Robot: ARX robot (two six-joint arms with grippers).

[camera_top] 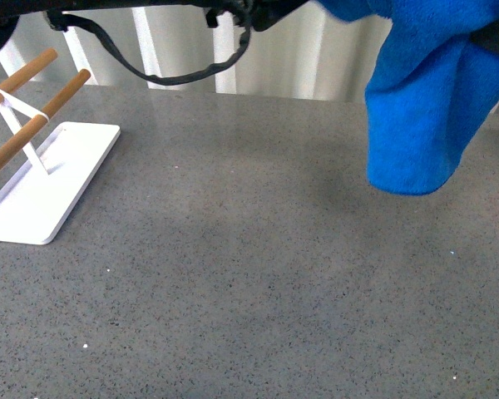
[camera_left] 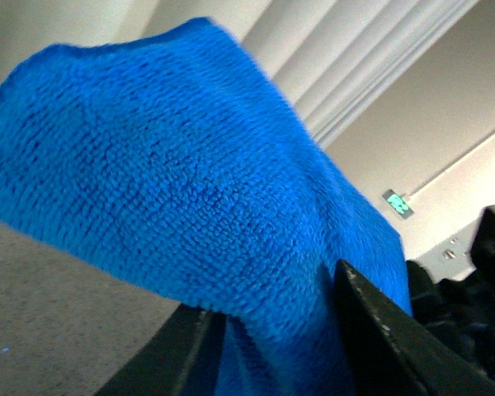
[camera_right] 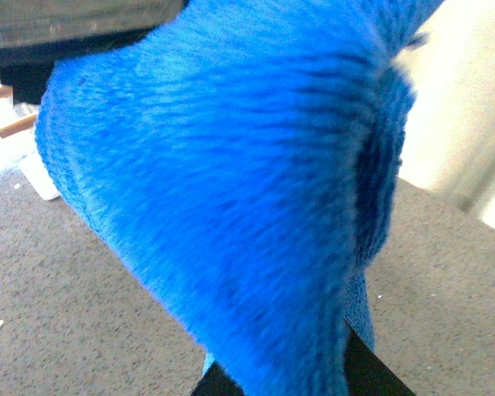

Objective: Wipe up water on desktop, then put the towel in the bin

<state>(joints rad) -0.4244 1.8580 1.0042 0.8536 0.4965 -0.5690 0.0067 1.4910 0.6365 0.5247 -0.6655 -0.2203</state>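
towel (camera_top: pixel 416 108) hanging in air above worktop (camera_top: pixel 249 283), well right of white rack (camera_top: pixel 50 183). left pincer (camera_left: pixel 272 355) looks clenched on it. right pincer (camera_right: pixel 280 379) buried in cloth, can't tell. no puddle or bin visible. guessing left pincer lets go next and moves off left: towel stays up, carried right.

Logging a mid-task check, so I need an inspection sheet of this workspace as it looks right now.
Surface: desktop dark grey, speckled; no water visible.
Job's things: towel blue, hanging clear above the desktop; bin, nothing seen.
Clutter: white tray base with wooden rods, far left.
Grippers: left pincer and right pincer each appear shut on the towel.
Cables: black cable loop dangling at top.
Surroundings: pale ribbed panels behind.
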